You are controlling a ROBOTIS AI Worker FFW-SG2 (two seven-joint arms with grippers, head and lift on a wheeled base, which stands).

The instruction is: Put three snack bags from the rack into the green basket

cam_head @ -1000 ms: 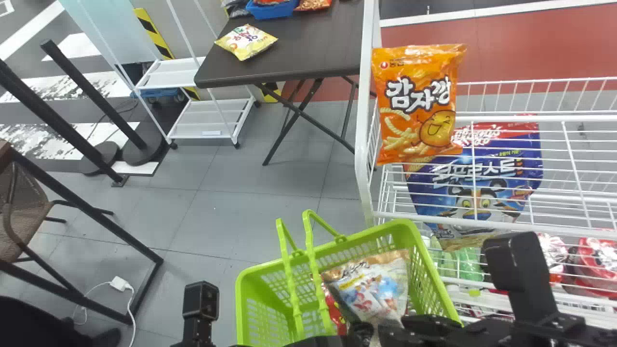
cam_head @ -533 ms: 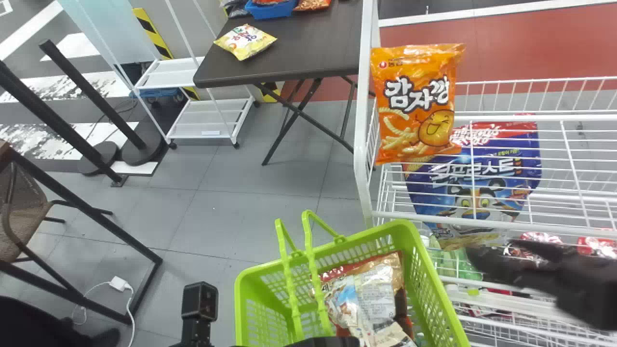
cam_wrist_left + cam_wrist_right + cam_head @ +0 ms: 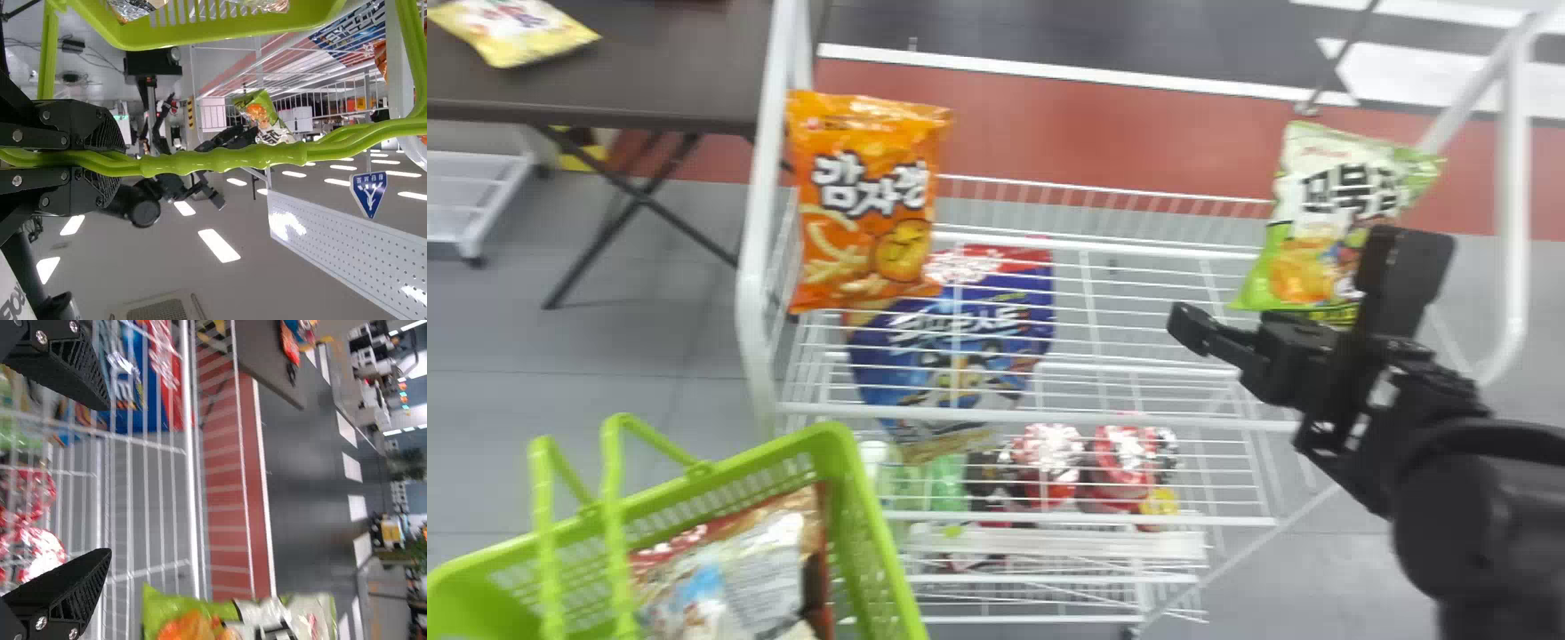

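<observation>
My right gripper (image 3: pixel 1296 280) stands open before the green-and-white snack bag (image 3: pixel 1325 200) at the rack's right end. Its parted fingers hold nothing in the right wrist view, where the gripper (image 3: pixel 107 480) is over rack wires and the green-and-white bag (image 3: pixel 190 613) lies off to one side. An orange snack bag (image 3: pixel 863 200) stands at the rack's left end, overlapping a blue bag (image 3: pixel 951 347). The green basket (image 3: pixel 738 458) is at bottom left with a brown-and-white snack bag (image 3: pixel 738 569) inside. My left gripper (image 3: pixel 123 160) is shut on the basket handle (image 3: pixel 220 160).
The white wire rack (image 3: pixel 1032 416) spans the middle, with its posts rising at both ends. Red packages (image 3: pixel 1049 462) and green bottles (image 3: pixel 947 480) sit on a lower level. A dark table (image 3: pixel 640 80) is behind at the left, bearing a yellow bag (image 3: pixel 511 31).
The head view has swung right, bringing the green-and-white bag into it. My right gripper has left the basket area and moved right and up. The snack in the basket has settled differently.
</observation>
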